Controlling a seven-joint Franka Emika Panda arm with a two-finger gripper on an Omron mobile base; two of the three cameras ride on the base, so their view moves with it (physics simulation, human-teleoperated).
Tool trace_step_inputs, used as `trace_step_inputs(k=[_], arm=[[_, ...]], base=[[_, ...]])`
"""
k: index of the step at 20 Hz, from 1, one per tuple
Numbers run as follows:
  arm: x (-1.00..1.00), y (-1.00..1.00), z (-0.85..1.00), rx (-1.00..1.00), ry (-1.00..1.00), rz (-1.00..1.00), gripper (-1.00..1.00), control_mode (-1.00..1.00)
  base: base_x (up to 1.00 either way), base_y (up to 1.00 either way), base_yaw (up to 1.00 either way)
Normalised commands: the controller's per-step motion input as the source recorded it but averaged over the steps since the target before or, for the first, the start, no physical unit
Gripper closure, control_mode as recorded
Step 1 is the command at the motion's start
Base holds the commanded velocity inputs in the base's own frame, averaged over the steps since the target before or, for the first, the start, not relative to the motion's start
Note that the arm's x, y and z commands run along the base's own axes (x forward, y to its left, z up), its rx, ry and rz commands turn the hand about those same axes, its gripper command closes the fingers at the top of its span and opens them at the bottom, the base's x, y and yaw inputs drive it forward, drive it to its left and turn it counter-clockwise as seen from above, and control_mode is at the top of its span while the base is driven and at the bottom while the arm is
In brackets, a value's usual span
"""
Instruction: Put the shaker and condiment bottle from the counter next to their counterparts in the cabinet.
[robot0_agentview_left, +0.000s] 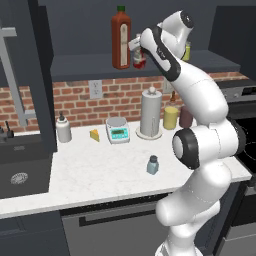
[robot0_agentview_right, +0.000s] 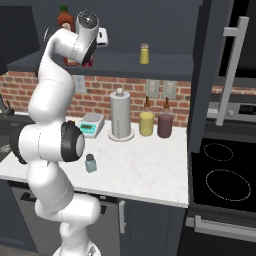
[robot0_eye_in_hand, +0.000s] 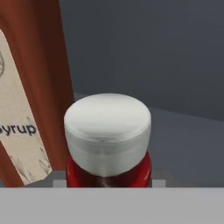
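The small red condiment bottle (robot0_agentview_left: 138, 61) with its white cap (robot0_eye_in_hand: 107, 118) is inside the cabinet, low over the shelf (robot0_agentview_left: 85, 66). It is just right of the tall red bottle with a green cap (robot0_agentview_left: 121, 40), whose pale label (robot0_eye_in_hand: 17, 131) is close on the left in the hand view. My gripper (robot0_agentview_left: 138, 52) reaches in from the front and is shut on the small red bottle (robot0_eye_in_hand: 109, 173). The pale blue shaker (robot0_agentview_left: 152, 164) stands on the white counter (robot0_agentview_left: 100, 175), also seen at the front of the counter (robot0_agentview_right: 90, 163). The small yellow shaker (robot0_agentview_right: 144, 53) stands further right on the shelf.
On the counter's back half are a paper towel roll (robot0_agentview_left: 150, 113), a kitchen scale (robot0_agentview_left: 118, 129), a cheese wedge (robot0_agentview_left: 94, 134), a soap dispenser (robot0_agentview_left: 63, 128) and two jars (robot0_agentview_right: 146, 122). A sink (robot0_agentview_left: 20, 170) lies left and a stovetop (robot0_agentview_right: 225, 180) right. The cabinet's open door (robot0_agentview_right: 210, 75) hangs right.
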Motion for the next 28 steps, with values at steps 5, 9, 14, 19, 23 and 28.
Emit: trace_step_inputs(k=[5, 9, 14, 19, 23, 28], arm=[[0.24, 0.15, -0.3, -0.05, 0.01, 0.04, -1.0, -1.0], [0.05, 0.01, -0.22, -0.01, 0.0, 0.07, -1.0, -1.0], [0.0, 0.0, -0.07, 0.0, 0.0, 0.08, -1.0, -1.0], [-0.04, -0.06, 0.0, 0.0, -0.02, 0.05, -1.0, -1.0], [-0.26, -0.18, 0.0, 0.0, -0.02, 0.01, -1.0, -1.0], [-0.39, -0.32, 0.0, 0.0, -0.01, 0.0, -1.0, -1.0]], base=[[0.0, 0.0, 0.0], [0.0, 0.0, 0.0], [0.0, 0.0, 0.0], [0.0, 0.0, 0.0], [0.0, 0.0, 0.0], [0.0, 0.0, 0.0]])
